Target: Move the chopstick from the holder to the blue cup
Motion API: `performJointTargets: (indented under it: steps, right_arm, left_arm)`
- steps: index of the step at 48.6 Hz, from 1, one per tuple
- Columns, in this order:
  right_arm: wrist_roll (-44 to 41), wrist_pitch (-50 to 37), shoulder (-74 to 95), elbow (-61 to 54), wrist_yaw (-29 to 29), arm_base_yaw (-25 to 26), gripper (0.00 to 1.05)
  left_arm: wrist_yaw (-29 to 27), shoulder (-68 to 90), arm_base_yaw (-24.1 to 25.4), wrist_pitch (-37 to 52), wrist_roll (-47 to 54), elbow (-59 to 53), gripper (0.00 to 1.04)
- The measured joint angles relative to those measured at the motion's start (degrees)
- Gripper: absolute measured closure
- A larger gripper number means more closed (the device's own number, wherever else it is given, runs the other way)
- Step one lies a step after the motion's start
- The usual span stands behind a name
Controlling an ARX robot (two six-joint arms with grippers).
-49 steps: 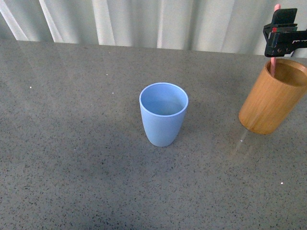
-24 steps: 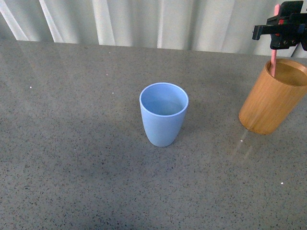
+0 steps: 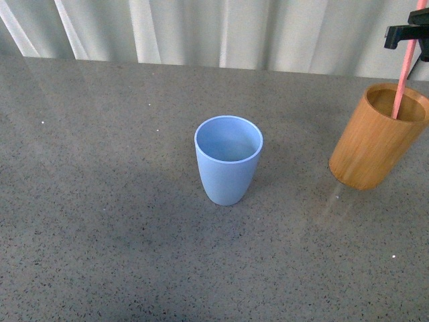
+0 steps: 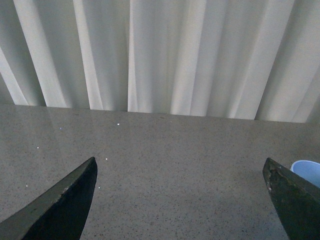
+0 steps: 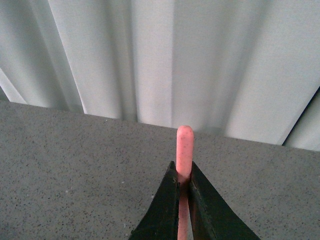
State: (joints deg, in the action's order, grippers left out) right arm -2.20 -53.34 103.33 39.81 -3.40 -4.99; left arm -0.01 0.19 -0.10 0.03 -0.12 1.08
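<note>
The blue cup stands upright at the table's middle, and its rim shows at the edge of the left wrist view. The orange-brown holder is at the right. The pink chopstick slants up out of it, with its lower end still inside the rim. My right gripper is shut on the chopstick above the holder. In the right wrist view the chopstick's rounded tip pokes out past the shut gripper. My left gripper is open over bare table and holds nothing.
A grey speckled tabletop spreads around both cups. White pleated curtains hang along the table's far edge. The holder sits near the right edge of the front view.
My right gripper has risen and drifted right with the chopstick, drawing more of the stick out of the holder and leaning it. The blue cup has not moved.
</note>
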Motion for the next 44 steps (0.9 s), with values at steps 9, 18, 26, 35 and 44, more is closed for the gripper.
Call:
performJointTargets:
  steps: [9, 18, 26, 35, 44]
  right_arm:
    - [-1.75, -1.46, -4.48, -1.36, -0.37, -0.85, 1.03]
    - [-3.02, -0.70, -12.79, -1.66, -0.04, -5.22, 1.03]
    - [-3.30, 2.80, -18.14, 0.96, 1.86, -9.35, 1.03]
    - [-2.08, 4.85, -20.52, 3.74, 2.95, -14.34, 1.03]
    - [2.12, 5.73, -18.53, 4.72, 5.14, -21.20, 1.03]
  left_arm:
    - [0.00, 0.00, 0.00, 0.00, -0.02, 0.00, 0.07]
    - [0.00, 0.00, 0.00, 0.00, -0.02, 0.00, 0.07]
    - [0.00, 0.00, 0.00, 0.00, 0.00, 0.00, 0.07]
    - [0.00, 0.00, 0.00, 0.00, -0.02, 0.00, 0.07]
    - [0.00, 0.00, 0.00, 0.00, -0.02, 0.00, 0.07]
